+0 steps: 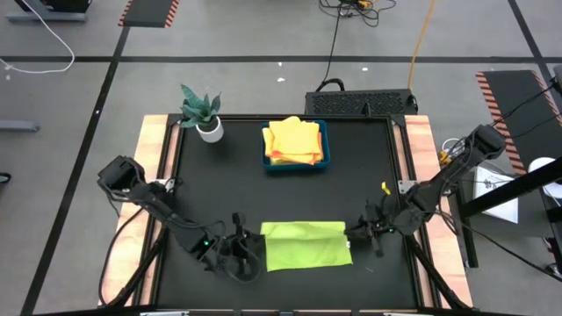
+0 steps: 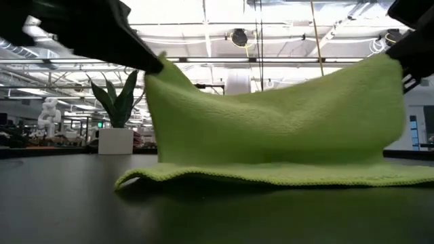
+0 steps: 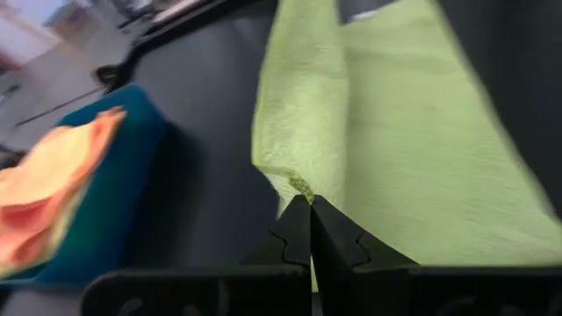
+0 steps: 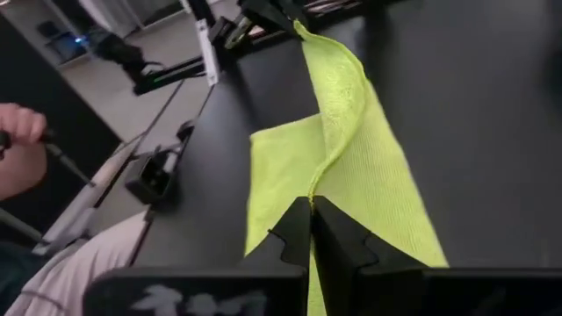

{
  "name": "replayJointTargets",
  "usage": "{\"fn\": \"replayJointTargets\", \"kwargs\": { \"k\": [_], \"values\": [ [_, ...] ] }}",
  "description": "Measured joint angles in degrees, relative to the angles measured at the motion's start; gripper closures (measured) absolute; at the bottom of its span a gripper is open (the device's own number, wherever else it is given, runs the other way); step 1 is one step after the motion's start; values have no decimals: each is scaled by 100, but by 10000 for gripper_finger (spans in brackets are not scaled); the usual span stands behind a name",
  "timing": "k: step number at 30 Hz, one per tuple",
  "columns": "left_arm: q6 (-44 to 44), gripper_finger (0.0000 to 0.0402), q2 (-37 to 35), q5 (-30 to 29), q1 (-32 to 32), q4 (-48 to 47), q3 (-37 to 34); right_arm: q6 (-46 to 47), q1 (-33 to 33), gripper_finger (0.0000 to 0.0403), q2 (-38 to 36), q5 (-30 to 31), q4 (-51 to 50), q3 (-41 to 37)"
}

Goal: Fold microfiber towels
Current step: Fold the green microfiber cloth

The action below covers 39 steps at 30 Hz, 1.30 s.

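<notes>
High view, lime green towel (image 1: pixel 305 246): it lay on the near middle of the black table (image 1: pixel 369 175), between the two arms.
High view, left gripper (image 1: pixel 246 248): it was at the towel's left edge, near side of the table.
High view, right gripper (image 1: pixel 357 234): it was at the towel's right edge, just beside the cloth.
High view, blue tray (image 1: pixel 326 145): it stood at the far middle, well apart from the green towel, and held the yellow and orange towels (image 1: pixel 292 141).
High view, potted plant (image 1: pixel 203 112): it stood at the far left corner, left of the tray.
Low view, lime green towel (image 2: pixel 271 139): its two upper corners were lifted, the middle sagged between them, and the lower part rested on the table.
Left wrist view, left gripper (image 3: pixel 309 211): the fingers were pressed together and pinched a corner of the green towel.
Left wrist view, blue tray (image 3: pixel 123 184): an orange cloth lay in it.
Right wrist view, right gripper (image 4: pixel 311 209): the fingers were pressed together, pinching the towel's edge; the raised fold ran away to the other gripper.
Right wrist view, person's hand (image 4: pixel 19 140): it showed beyond the table edge.
</notes>
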Motion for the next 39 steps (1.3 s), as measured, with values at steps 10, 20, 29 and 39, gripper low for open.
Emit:
{"fn": "replayJointTargets", "kwargs": {
  "k": [10, 20, 29, 39],
  "values": [
    [120, 401, 227, 441, -364, 654, 3, 394, 301, 403, 789, 11, 250, 0],
    [787, 401, 374, -430, -178, 874, -1, -506, -136, 403, -43, 762, 209, 0],
    [867, 401, -404, -650, 751, -49, 5, -1028, -1316, 403, -1696, 712, -839, 2],
    [438, 401, -186, 277, 1054, -363, 2, -187, -1577, 403, -1641, 173, -2035, 0]
  ]
}}
